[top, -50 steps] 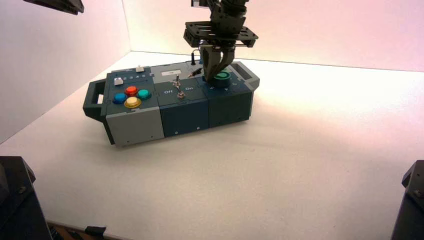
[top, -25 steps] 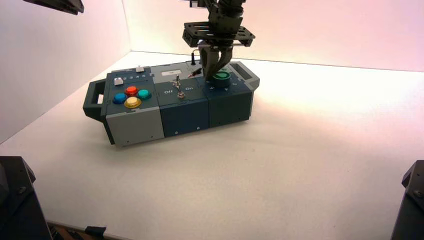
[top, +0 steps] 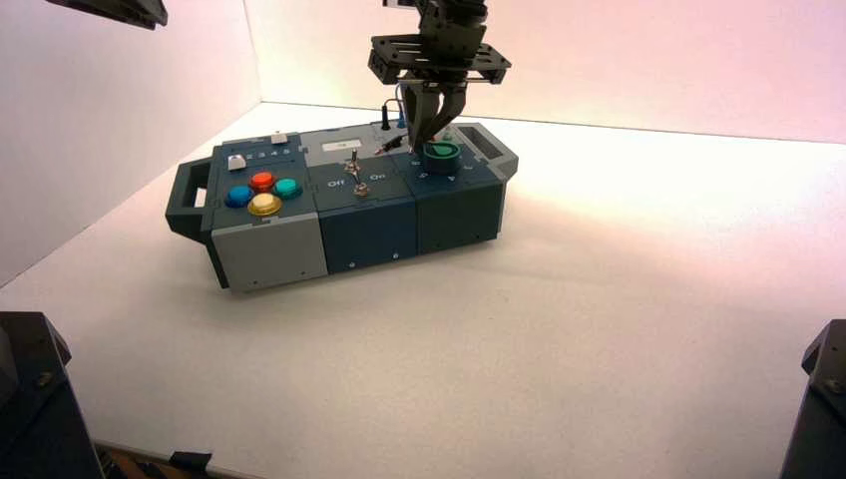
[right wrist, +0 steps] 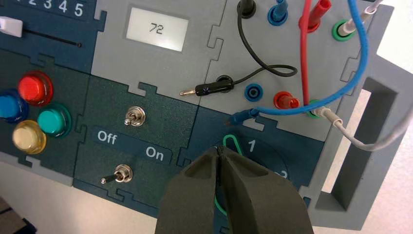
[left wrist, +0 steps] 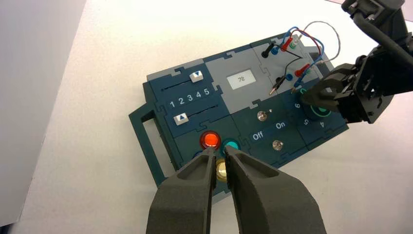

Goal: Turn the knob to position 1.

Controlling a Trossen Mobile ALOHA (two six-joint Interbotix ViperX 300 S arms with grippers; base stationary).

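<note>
Now the closed right gripper (top: 423,143) sits farther back beside the knob (top: 441,151).

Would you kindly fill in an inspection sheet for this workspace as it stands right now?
Surface: white table, bare around the box.
Job's things: green knob at the box's right end; in the right wrist view its pointer tip lies just beside the printed 1.
Clutter: nothing seen.
Hands: right hand shut, pointing down at the knob's left edge, contact not clear. Left hand parked short of the box, fingers close together over the coloured buttons.
Cables: red, blue, black and white leads plugged into the grey socket panel; one black plug lies loose on it.
Surroundings: white walls; display reads 72.
</note>
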